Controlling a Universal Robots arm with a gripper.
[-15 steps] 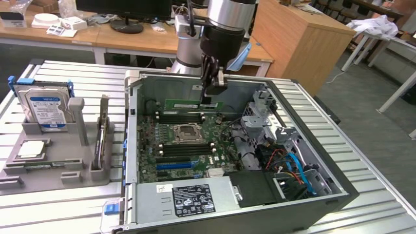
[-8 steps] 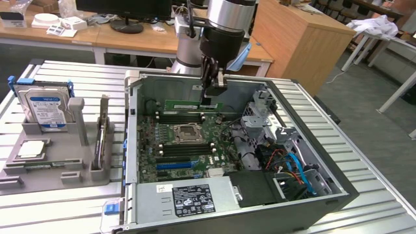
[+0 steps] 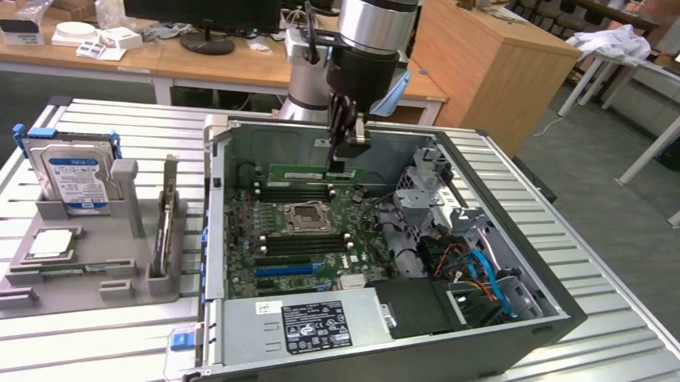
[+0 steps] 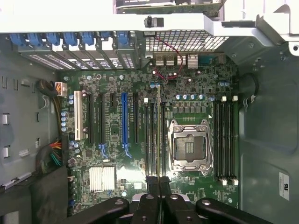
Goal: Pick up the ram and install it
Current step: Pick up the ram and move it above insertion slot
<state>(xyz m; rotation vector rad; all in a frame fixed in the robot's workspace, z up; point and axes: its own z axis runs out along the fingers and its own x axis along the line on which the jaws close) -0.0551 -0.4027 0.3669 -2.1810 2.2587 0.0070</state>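
I can read nothing here. The hard drive (image 3: 68,150) has a blue label (image 3: 76,181), the power supply (image 3: 247,334) a black label (image 3: 315,326) with white print, and the case wall (image 4: 266,140) a white sticker (image 4: 284,185). All of it is too small to make out.

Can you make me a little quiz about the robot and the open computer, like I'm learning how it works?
1. True or false: the gripper is shut on the ram.
2. Where does the hard drive stand? A: on the floor. B: in the grey holder beside the computer case. C: on the wooden desk.
3. Fill in the gap: the processor socket on the motherboard is ___.

Key: 1 true. 2 B. 3 empty.
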